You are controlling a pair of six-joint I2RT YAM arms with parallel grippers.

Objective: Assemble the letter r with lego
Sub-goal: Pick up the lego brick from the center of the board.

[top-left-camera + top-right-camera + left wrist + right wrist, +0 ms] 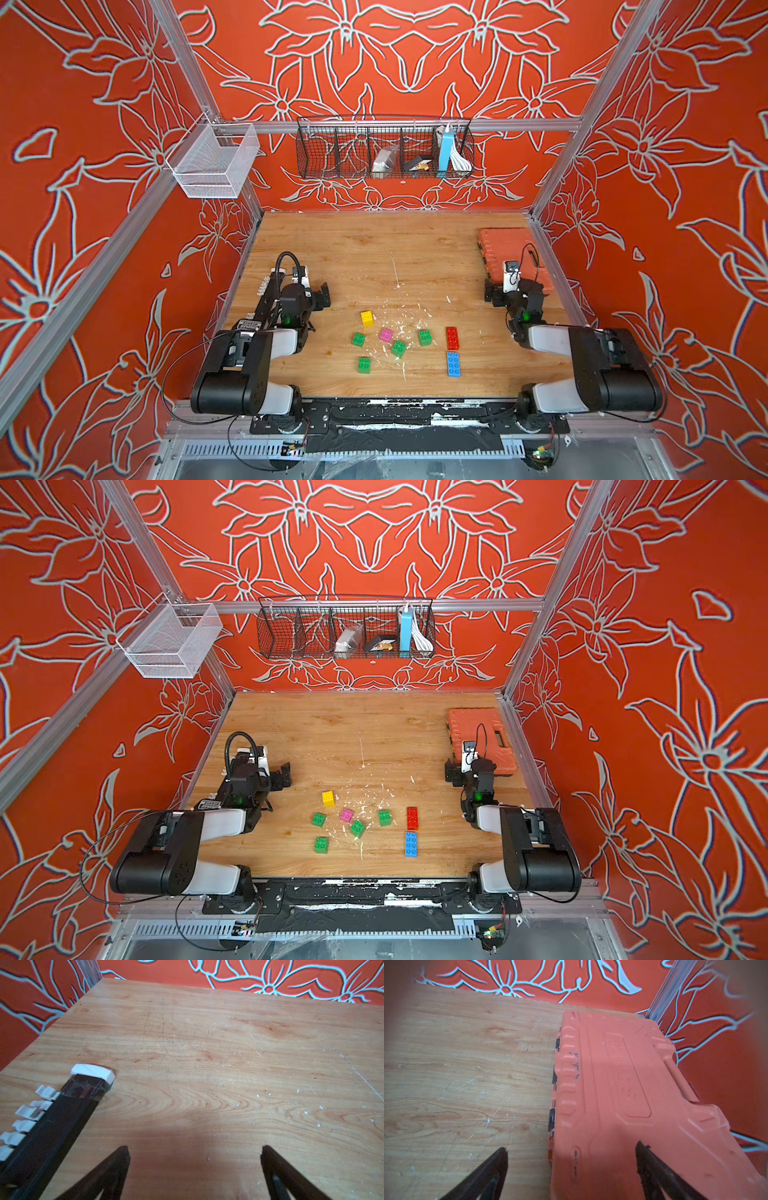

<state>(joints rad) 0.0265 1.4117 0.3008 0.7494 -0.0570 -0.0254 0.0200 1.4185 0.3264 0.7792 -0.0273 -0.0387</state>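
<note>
We see the lego bricks loose and unstacked near the middle of the bench's front edge, with white flecks among them. The left end effector and right end effector flank them, jaws spread and holding nothing. An orange case fills the far right corner.

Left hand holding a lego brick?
No, the left hand stands open with only bare table showing in its gap.

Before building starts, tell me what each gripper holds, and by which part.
Nothing: the left gripper and right gripper stand open and empty; the lego lies on the table.
</note>
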